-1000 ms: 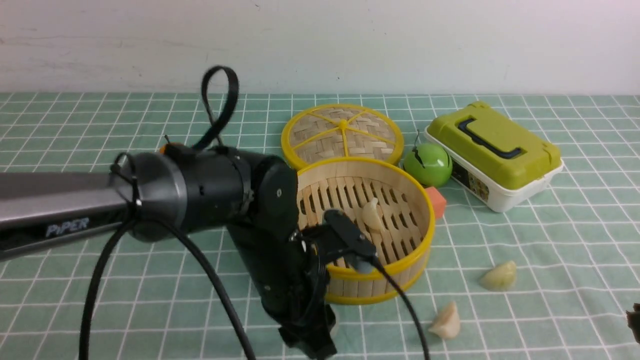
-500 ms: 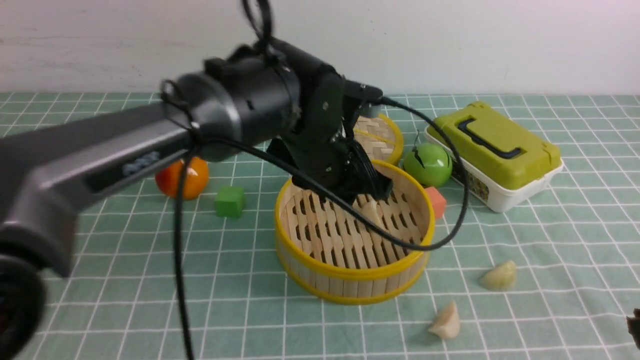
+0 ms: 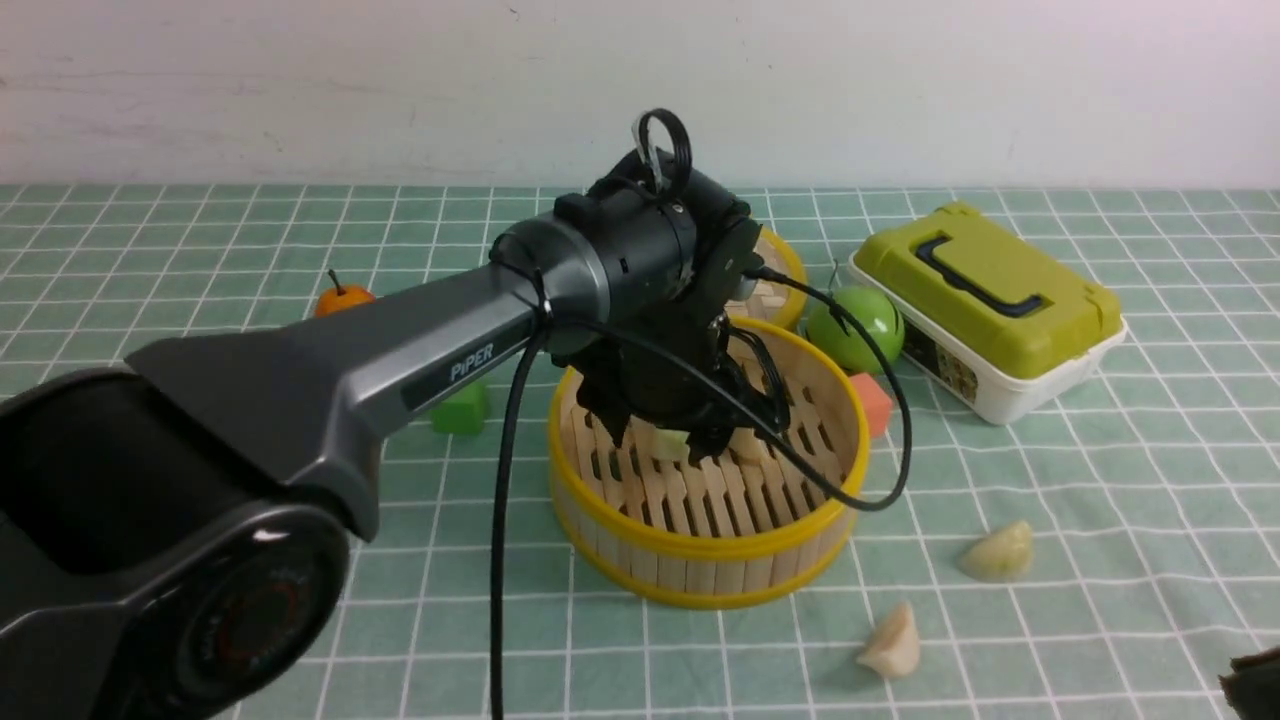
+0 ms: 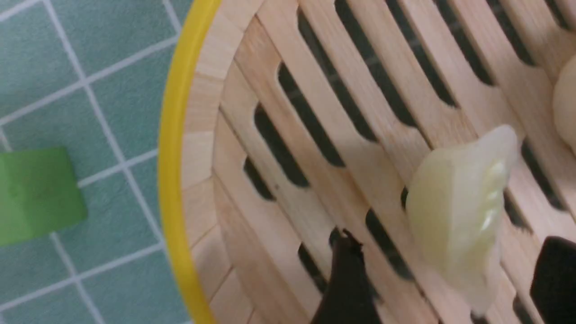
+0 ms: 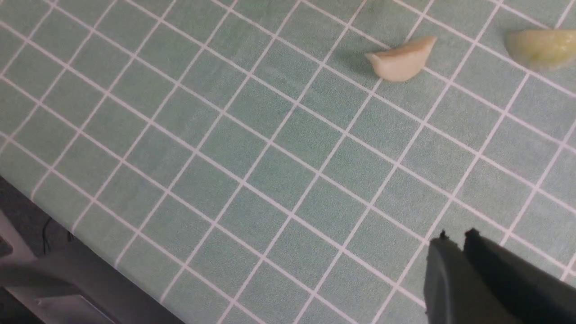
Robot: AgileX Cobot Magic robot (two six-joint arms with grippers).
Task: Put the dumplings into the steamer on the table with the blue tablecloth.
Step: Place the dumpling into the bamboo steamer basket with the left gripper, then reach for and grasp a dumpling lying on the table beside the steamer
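Note:
The bamboo steamer [image 3: 700,545] stands mid-table on the blue tablecloth [image 3: 1100,480]. My left gripper [image 3: 682,440] reaches down inside it, jaws open. A pale greenish dumpling [image 4: 454,211] sits between the fingers [image 4: 346,279] with a gap on each side, low over the slatted base. A second dumpling [image 4: 568,103] lies on the slats just beyond it. Two more dumplings [image 3: 997,553] [image 3: 893,643] lie on the cloth to the steamer's right, the same two dumplings [image 5: 402,60] [image 5: 542,47] showing in the right wrist view. My right gripper [image 5: 454,234] hovers shut over bare cloth at the near right.
The steamer's lid [image 3: 775,270] lies behind it, mostly hidden by my left arm. A green apple [image 3: 860,325], an orange cube [image 3: 873,400] and a green-lidded box [image 3: 985,300] stand to the right. A green cube [image 3: 462,408] and an orange fruit [image 3: 340,298] sit left. The table's edge [image 5: 54,216] is near my right gripper.
My left arm rose from in front of the steamer, swung over it and came down inside. Its jaws have opened round the dumpling. The right gripper has hardly moved.

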